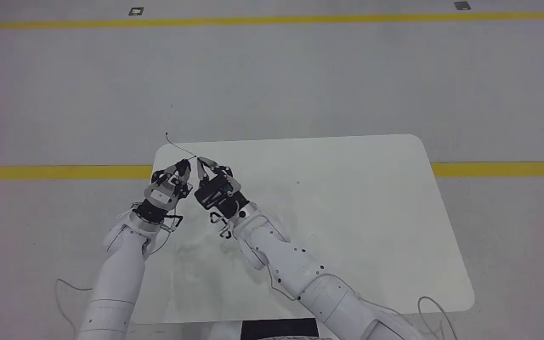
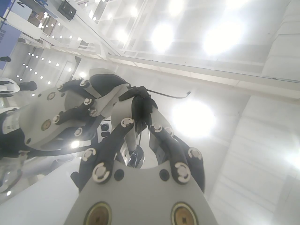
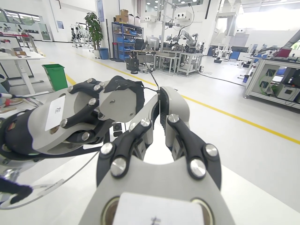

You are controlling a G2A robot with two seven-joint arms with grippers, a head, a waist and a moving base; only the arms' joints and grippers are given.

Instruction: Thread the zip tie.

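While its jaws sit pressed together, the left tool [image 2: 140,112] grips the thin black zip tie [image 2: 164,94] between its dark ridged pads, and a short length of the strap hangs down between the fingers toward the wrist. Just beside it, tip almost against tip, the right tool [image 3: 159,100] is likewise clamped narrow, with the strap at the tips of its two pads. In the right wrist view a short span of the zip tie bridges from the left tool's black pad across to the right tool's fingertips.

From that meeting point the free end of the zip tie sticks out away from both tools in a shallow curve, ending in a small square block at its tip. Whether that end has passed through anything cannot be told.

Seen from the top view, the two tools are raised side by side over the far left corner of the white worktop [image 1: 357,221], the left tool [image 1: 178,174] on the outer side and the right tool [image 1: 204,174] toward the middle. The free end of the zip tie [image 1: 180,147] reaches past the worktop's far edge, over the grey floor [image 1: 340,85].

Farther out, a yellow line [image 1: 484,169] crosses the floor behind the worktop, and a green bin [image 3: 55,76] stands on the floor in the room beyond.
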